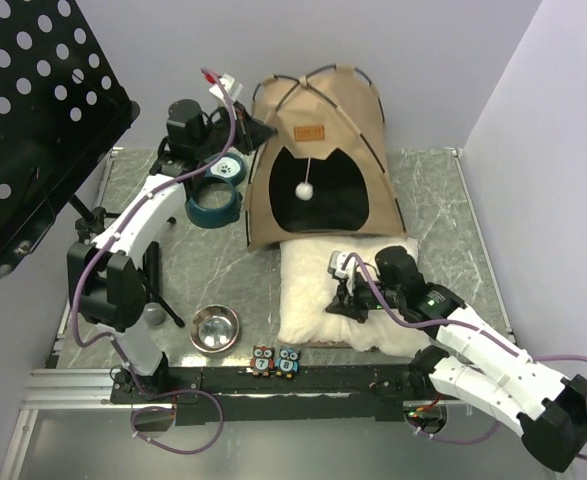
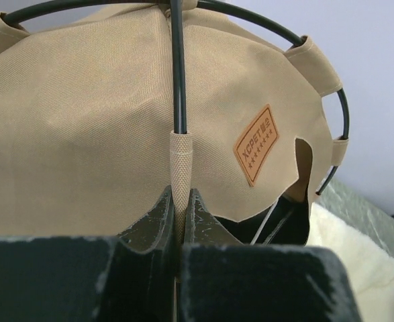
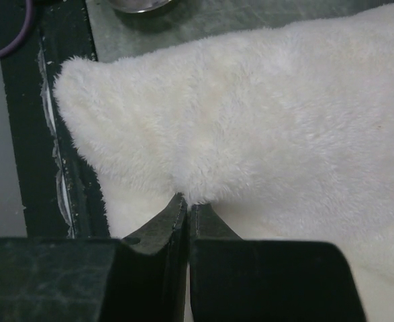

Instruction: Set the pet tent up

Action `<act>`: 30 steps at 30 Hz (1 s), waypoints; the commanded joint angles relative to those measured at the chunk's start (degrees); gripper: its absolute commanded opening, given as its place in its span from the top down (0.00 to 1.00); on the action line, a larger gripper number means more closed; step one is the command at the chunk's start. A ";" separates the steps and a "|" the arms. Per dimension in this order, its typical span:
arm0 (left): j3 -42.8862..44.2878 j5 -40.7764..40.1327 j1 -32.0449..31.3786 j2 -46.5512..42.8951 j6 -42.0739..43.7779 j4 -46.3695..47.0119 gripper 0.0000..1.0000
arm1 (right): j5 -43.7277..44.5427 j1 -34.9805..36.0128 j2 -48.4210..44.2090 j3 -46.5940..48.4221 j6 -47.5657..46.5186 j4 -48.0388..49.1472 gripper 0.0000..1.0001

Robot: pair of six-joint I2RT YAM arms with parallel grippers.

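Observation:
The pet tent (image 1: 323, 110) stands at the back of the table, tan fabric stretched over thin black poles (image 2: 178, 67), with a brown label (image 2: 256, 144) and a white pom-pom (image 1: 305, 189) hanging in its dark opening. My left gripper (image 1: 256, 127) (image 2: 180, 194) is at the tent's left side, shut on the tan sleeve that holds a pole. In front of the tent lies the white fluffy cushion (image 1: 308, 300) (image 3: 284, 121). My right gripper (image 1: 347, 303) (image 3: 186, 201) is shut, its tips pinching the cushion's fleece.
A blue bowl stand (image 1: 216, 200) sits just left of the tent, under my left arm. A steel bowl (image 1: 216, 328) lies near the front, two small owl figures (image 1: 275, 362) beside it. A black perforated stand (image 1: 33, 120) overhangs the left side. Walls close in behind and at right.

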 commanded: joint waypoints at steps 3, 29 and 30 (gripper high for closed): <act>1.78 0.69 -1.93 1.53 3.54 0.13 0.94 | -1.96 5.48 3.21 5.47 0.40 3.98 0.88; -36.69 6.93 -3.67 -39.24 -12.00 -25.82 0.08 | 7.82 -27.44 5.14 28.34 27.19 -43.20 0.03; -39.06 6.67 -5.43 -39.24 -12.80 -24.60 0.08 | 5.71 -31.57 5.59 27.03 28.42 -44.26 0.02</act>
